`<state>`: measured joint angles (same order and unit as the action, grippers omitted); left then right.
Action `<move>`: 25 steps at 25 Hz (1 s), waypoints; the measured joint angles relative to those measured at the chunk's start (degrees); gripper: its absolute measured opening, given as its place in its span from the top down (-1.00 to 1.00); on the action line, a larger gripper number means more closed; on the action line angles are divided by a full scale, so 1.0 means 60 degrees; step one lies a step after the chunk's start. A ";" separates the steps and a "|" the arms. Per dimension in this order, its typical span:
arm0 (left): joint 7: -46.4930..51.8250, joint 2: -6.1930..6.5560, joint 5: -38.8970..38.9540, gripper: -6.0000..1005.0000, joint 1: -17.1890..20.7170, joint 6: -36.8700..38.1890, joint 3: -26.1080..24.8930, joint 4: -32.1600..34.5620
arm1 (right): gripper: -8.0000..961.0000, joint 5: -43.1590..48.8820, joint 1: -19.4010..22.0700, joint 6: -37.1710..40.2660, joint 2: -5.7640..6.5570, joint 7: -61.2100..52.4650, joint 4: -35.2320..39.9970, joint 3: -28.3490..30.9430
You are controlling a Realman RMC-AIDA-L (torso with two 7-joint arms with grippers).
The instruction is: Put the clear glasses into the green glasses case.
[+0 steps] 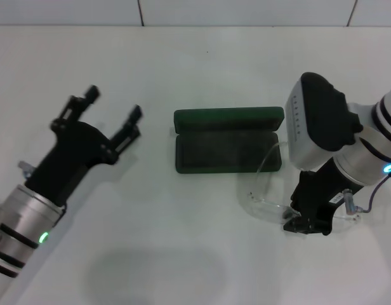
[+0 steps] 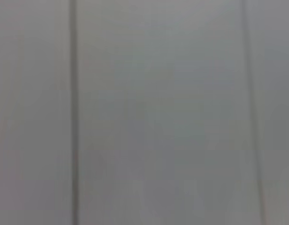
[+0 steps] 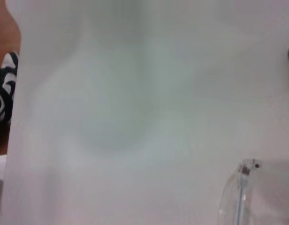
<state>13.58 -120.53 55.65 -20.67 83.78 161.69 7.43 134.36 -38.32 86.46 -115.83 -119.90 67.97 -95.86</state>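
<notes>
**Clear glasses parked right beside the open case, right arm on them**

Clear glasses (image 1: 266, 202) sit on the white worktop (image 1: 183, 76) just in front of the green glasses case (image 1: 228, 140), with one thin arm reaching up over the case's near right corner. The case lies open, lid folded back and dark lining up, so it's ready to take them without any extra step.

The right gripper (image 1: 304, 223) is down at the middle of the frame. It looks like it's pinching it, but I can't tell whether the jaws are clamped or just touching. Grabbing the middle makes sense, since it keeps the lenses free.

The left gripper (image 1: 113, 114) hovers well off to the left of the case, jaws spread apart, holding nothing. My guess is it's just on standby.
</notes>
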 joint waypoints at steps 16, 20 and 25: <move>0.0739 0.0063 0.0300 -0.68 0.0229 0.0449 0.0086 0.0296 | 0.73 -0.2196 0.1656 0.1248 -0.0003 0.2945 0.0158 0.2973; 0.0993 0.0095 -0.0667 -0.68 0.0155 0.1019 0.0091 0.0061 | 0.73 -0.3081 0.2145 0.1562 0.0001 0.4425 -0.0557 0.3863; 0.2032 0.0196 -0.2119 -0.68 -0.0359 0.1890 0.0092 -0.0664 | 0.73 -0.4759 0.2661 0.1603 0.0044 0.8177 -0.2356 0.4338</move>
<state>25.77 -119.35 42.94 -22.83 95.12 162.24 3.44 105.80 -22.35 96.08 -115.57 -70.83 53.84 -69.84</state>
